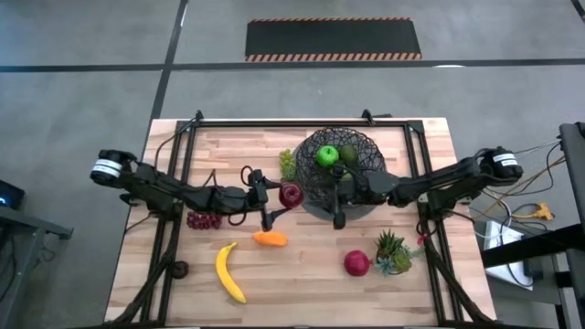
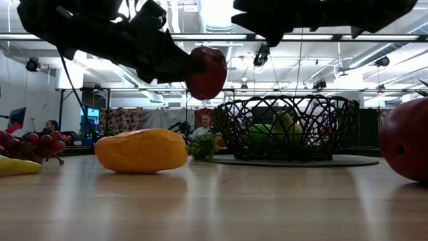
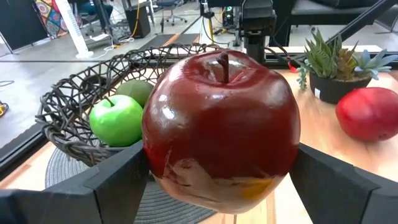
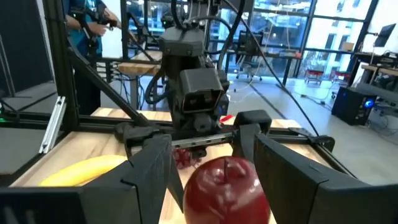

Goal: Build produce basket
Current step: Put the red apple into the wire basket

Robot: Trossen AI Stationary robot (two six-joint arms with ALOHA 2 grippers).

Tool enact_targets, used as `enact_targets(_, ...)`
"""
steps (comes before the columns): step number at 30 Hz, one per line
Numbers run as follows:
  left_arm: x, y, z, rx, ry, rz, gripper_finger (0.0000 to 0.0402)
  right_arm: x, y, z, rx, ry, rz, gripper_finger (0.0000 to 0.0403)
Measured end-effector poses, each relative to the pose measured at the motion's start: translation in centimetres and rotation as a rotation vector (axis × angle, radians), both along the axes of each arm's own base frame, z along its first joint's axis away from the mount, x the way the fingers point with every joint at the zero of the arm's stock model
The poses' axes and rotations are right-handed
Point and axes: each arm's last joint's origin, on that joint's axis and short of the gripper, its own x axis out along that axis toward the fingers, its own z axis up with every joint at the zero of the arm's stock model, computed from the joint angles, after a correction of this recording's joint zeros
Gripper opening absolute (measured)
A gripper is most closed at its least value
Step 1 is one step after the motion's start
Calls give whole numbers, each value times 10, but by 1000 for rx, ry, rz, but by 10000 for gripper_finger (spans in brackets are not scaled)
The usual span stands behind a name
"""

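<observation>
Left gripper [image 1: 274, 195] reaches level across the table [image 1: 302, 274], clamped on a dark red apple [image 1: 291, 194] held in the air just beside the basket [image 1: 336, 155]. Right gripper [image 1: 336, 194] faces it from the basket's near side, fingers partly open and empty. Wire mesh partly hides the green apple [image 1: 327, 156] and pear [image 1: 349, 156] inside.

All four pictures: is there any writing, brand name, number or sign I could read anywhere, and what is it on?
Readable text: none in any view.
Striped mat on the floor beyond the table: orange and black hazard edging only, no words.
Dark red apple held in the left gripper: no sticker or label.
Right gripper by the basket: no marking legible.
Background room screens and posters: too blurred to read.
</observation>
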Motion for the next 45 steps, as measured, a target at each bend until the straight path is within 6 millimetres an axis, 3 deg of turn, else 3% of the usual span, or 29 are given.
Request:
enact_targets(14, 3, -2, 6, 30, -13, -14, 334, 37, -2, 16, 2, 151, -17, 215)
enact_targets(26, 3, -2, 6, 75, -1, -22, 334, 48, -4, 34, 4, 291, -27, 215)
enact_targets(34, 3, -2, 6, 150, 20, -36, 334, 52, -3, 26, 22, 318, -29, 207)
enact_targets(45, 4, -2, 9, 187, 20, -42, 334, 69, -2, 13, -72, 359, -33, 142)
